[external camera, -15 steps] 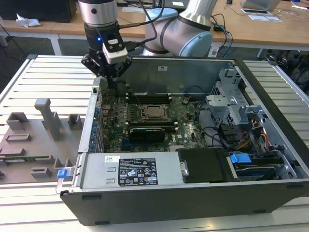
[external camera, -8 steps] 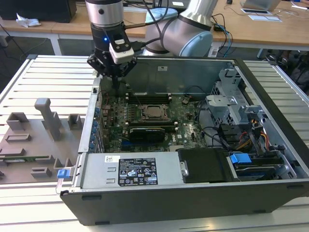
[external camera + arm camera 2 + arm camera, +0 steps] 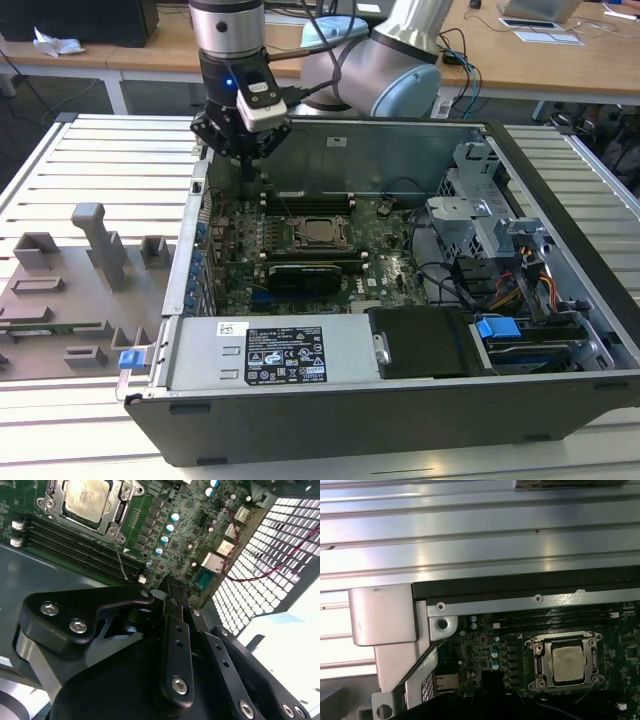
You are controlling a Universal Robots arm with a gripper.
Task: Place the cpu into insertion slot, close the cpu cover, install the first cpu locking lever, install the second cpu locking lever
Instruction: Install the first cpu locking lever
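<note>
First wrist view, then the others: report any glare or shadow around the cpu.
First wrist view: glare streaks the table slats; the cpu is evenly lit. Second wrist view: soft sheen on the cpu, white washout beyond the perforated case wall. Exterior view: the cpu lies in dimmer light than the table slats.
</note>
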